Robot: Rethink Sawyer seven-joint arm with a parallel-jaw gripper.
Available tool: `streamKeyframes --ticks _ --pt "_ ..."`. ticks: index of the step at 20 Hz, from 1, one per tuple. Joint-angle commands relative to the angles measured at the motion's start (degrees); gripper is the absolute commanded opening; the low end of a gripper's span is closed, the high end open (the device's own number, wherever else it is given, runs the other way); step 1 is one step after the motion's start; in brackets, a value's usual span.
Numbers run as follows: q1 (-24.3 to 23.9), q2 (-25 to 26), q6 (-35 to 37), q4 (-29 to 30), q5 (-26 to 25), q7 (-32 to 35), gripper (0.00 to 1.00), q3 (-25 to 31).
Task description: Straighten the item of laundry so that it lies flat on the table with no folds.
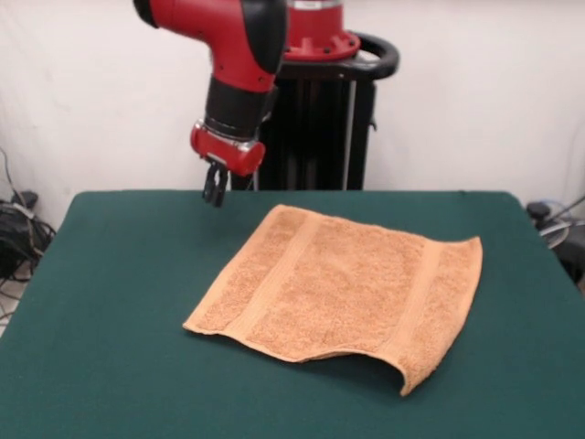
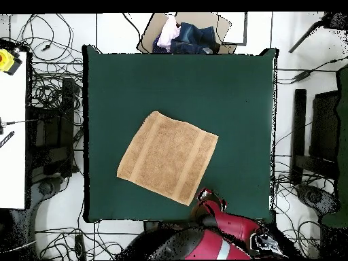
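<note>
Green bench [image 1: 110, 302] fills room's middle. Orange-tan towel [image 1: 343, 288] lies near bench centre, turned diagonal to bench edges, mostly flat, one corner toward camera-side edge lifted slightly. Red arm's gripper [image 1: 215, 189] hovers above robot-side edge, clear of towel, jaws pressed together, empty.

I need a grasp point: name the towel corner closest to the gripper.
The towel's far corner, the one toward the pedestal, lies just below and beside the gripper. The other three corners sit farther out on the table.
</note>
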Motion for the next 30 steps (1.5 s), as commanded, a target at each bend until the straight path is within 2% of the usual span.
streamKeyframes --ticks 1,8,18,30 --pt "-0.5 -2.7 5.6 -4.8 1.3 4.9 0.0 11.5" --pt "-2.2 0.0 3.0 -6.8 1.6 5.9 0.0 15.5" --pt "-1.0 3.5 -1.9 -8.9 3.6 8.5 0.0 16.9" --pt "1.0 4.3 -3.8 -10.4 8.8 10.4 0.0 17.8"
